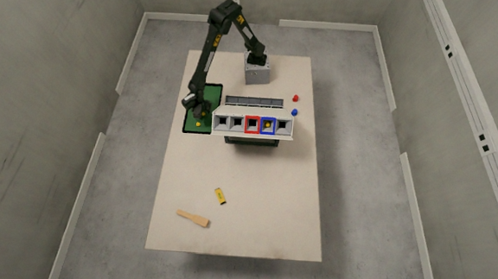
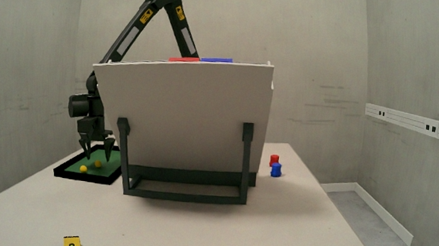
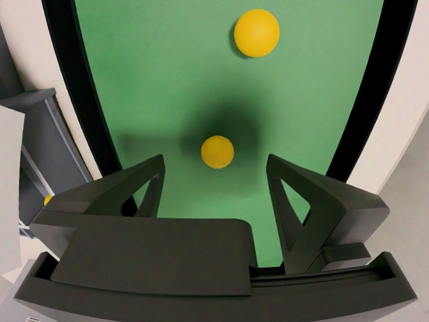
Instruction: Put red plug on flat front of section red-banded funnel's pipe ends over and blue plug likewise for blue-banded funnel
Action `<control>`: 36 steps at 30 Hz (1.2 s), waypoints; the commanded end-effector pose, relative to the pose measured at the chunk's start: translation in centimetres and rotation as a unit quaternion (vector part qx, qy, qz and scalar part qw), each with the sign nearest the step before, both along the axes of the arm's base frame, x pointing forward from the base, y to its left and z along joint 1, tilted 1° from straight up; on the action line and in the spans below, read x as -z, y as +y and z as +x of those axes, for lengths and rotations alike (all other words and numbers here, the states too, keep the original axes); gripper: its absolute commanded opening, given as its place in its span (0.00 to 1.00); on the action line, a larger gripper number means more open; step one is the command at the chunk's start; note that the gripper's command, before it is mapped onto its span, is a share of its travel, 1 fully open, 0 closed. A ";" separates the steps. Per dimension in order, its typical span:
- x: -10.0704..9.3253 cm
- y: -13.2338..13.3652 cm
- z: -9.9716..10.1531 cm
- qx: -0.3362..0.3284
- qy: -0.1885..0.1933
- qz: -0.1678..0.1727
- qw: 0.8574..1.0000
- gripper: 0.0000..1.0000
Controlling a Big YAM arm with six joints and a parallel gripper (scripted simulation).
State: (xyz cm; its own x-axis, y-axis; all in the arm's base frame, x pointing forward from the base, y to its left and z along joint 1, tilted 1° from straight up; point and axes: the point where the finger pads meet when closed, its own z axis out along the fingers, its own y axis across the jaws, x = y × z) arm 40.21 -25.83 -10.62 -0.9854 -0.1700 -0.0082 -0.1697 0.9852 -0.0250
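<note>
My gripper (image 3: pixel 215 161) (image 1: pixel 200 108) is open and empty, low over the green marble tray. One yellow marble (image 3: pixel 217 151) lies on the tray just between and ahead of my fingertips. A second yellow marble (image 3: pixel 256 32) lies farther along the tray. Both marbles show in the exterior view, the nearer one (image 2: pixel 97 163) under my gripper (image 2: pixel 96 151). The white funnel box (image 1: pixel 253 122) has a red-banded funnel (image 1: pixel 252 124) and a blue-banded funnel (image 1: pixel 267 125), which holds a yellow marble (image 1: pixel 267 124). The red plug (image 1: pixel 296 98) and the blue plug (image 1: pixel 294 112) stand on the table right of the box.
A grey row of sections (image 1: pixel 254 101) lies behind the funnel box. The white cover (image 2: pixel 183 113) on a dark stand hides the pipes. A yellow block (image 1: pixel 220 196) and a wooden spatula (image 1: pixel 192 217) lie near the table's front. The arm's grey base (image 1: pixel 256 72) is at the back.
</note>
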 end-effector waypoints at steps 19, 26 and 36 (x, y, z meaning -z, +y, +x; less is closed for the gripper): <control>1.4 -0.5 0.6 0.001 -0.004 -0.003 1.000 0.80; 1.8 -0.5 0.6 0.001 -0.004 -0.003 1.000 0.80; 2.4 -0.5 0.5 0.001 -0.004 -0.003 1.000 0.80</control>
